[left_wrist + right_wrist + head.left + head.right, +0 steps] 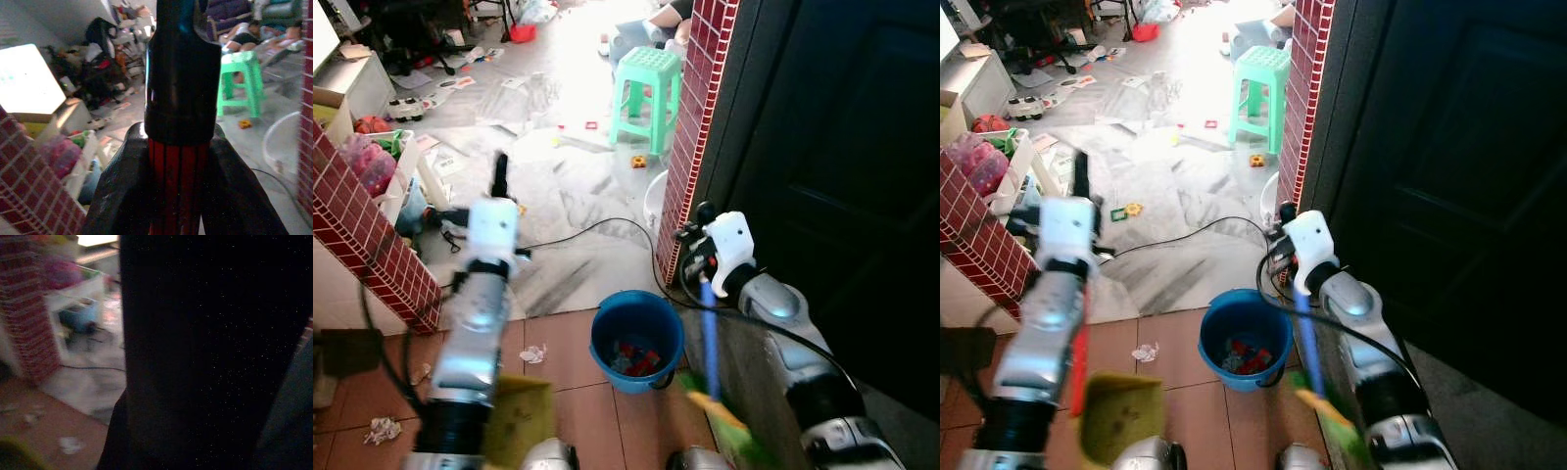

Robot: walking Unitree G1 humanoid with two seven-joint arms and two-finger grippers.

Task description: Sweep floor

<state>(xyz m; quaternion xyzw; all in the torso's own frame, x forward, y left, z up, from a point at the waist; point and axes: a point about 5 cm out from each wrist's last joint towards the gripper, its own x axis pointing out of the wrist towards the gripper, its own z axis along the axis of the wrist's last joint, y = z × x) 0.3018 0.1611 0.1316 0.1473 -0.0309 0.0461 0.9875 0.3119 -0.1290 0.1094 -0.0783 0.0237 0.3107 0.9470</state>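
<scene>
1. Left claw [178,196]: fingers clamped on a red-and-black handle [180,122], raised in front of the robot; yellow-green dustpan [1118,413] sits low by the left arm.
2. Right claw [700,259]: holds the blue broom handle [709,338], which slants down to green bristles [729,426] at the frame's bottom.
3. Blue bucket [636,338] on the brown tile floor [568,411] between both arms, scraps inside.
4. Crumpled paper bits [533,353] on the tiles left of the bucket.
5. Green stool [647,96] well beyond, on the grey floor.
</scene>
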